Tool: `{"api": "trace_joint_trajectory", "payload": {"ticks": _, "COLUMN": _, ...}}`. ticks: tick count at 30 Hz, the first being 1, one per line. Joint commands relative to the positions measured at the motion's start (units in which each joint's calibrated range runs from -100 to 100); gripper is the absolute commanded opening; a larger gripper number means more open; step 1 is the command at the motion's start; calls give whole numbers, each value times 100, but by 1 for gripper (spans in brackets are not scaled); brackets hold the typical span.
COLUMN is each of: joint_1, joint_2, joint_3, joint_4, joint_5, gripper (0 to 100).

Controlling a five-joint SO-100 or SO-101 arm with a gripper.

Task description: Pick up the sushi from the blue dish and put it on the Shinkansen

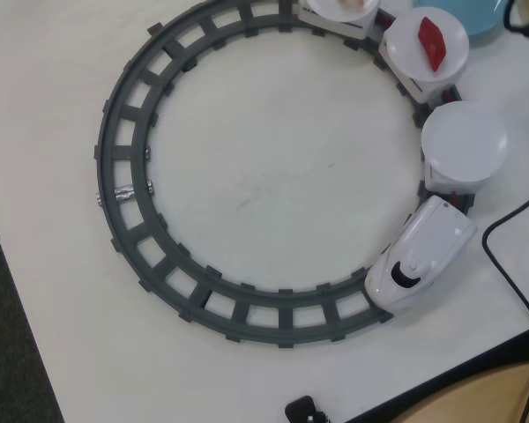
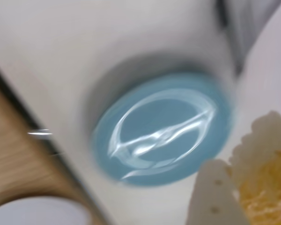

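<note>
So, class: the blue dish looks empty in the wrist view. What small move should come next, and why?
Probably carry the sushi toward the Shinkansen's bare white plate. The wrist view shows the blue dish empty and the orange piece close to the camera, apparently lifted, though blur hides the grip.

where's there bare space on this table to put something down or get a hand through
In the overhead view, the widest bare patch is the tabletop inside the grey circular track. The left strip outside the ring is bare too. The upper right is crowded: the Shinkansen, its white plates, the red piece and the blue dish.
</note>
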Motion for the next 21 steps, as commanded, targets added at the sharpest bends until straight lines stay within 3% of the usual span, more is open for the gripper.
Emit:
{"api": "trace_joint_trajectory", "payload": {"ticks": 1, "joint_1": -1191, "joint_2": -1947, "joint_3": 2107, "joint_4": -392, "joint_5": -19, "gripper": 2}}
{"api": "trace_joint_trajectory", "payload": {"ticks": 5, "joint_1": -2265, "joint_2": -3166, "joint_3": 3821, "joint_4": -1222, "joint_5": -234, "gripper": 2}}
{"api": "trace_joint_trajectory", "payload": {"ticks": 10, "joint_1": -2969, "joint_2": -3584, "joint_3": 4808, "joint_4": -1924, "joint_5": -417, "gripper": 2}}
{"api": "trace_joint_trajectory", "payload": {"ticks": 21, "joint_1": -3735, "joint_2": -2891, "joint_3": 4862, "joint_4": -2197, "joint_5": -423, "gripper": 2}}
